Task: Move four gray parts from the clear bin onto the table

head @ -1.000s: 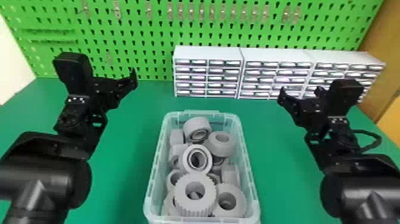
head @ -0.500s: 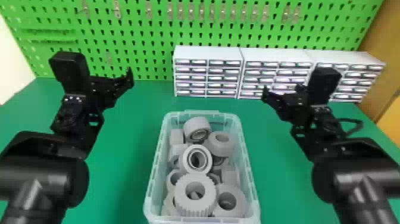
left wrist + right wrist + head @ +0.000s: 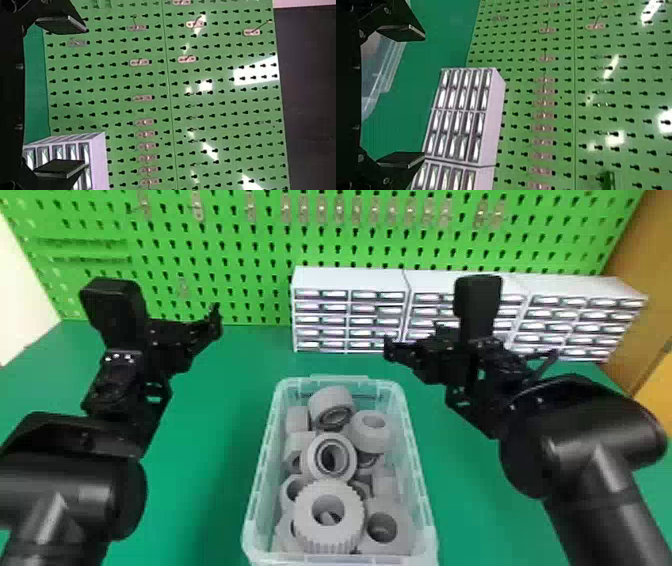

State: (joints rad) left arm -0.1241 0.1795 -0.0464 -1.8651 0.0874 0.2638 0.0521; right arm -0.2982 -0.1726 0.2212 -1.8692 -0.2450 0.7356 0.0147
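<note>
The clear bin (image 3: 425, 510) stands on the green table (image 3: 215, 470) and holds several gray parts, among them a ribbed ring (image 3: 345, 520), a plain ring (image 3: 312, 442) and a rounded one (image 3: 371, 440). My left gripper (image 3: 215, 322) hangs above the table, left of the bin and farther back. In the left wrist view the left gripper (image 3: 85, 97) has its fingers wide apart, nothing between them. Over the table's back right, my right gripper (image 3: 392, 345) is beyond the bin's far right corner. The right gripper (image 3: 424, 97) is also open and holds nothing in its wrist view.
White drawer cabinets (image 3: 350, 280) stand in a row at the table's back, behind the right gripper. A green pegboard (image 3: 250, 250) with small metal hooks rises behind them. At the right edge is a brown wooden panel (image 3: 645, 255).
My right arm has swung left, bringing its gripper closer to the bin's far end. The left arm has shifted only slightly. The gray parts have stayed in place.
</note>
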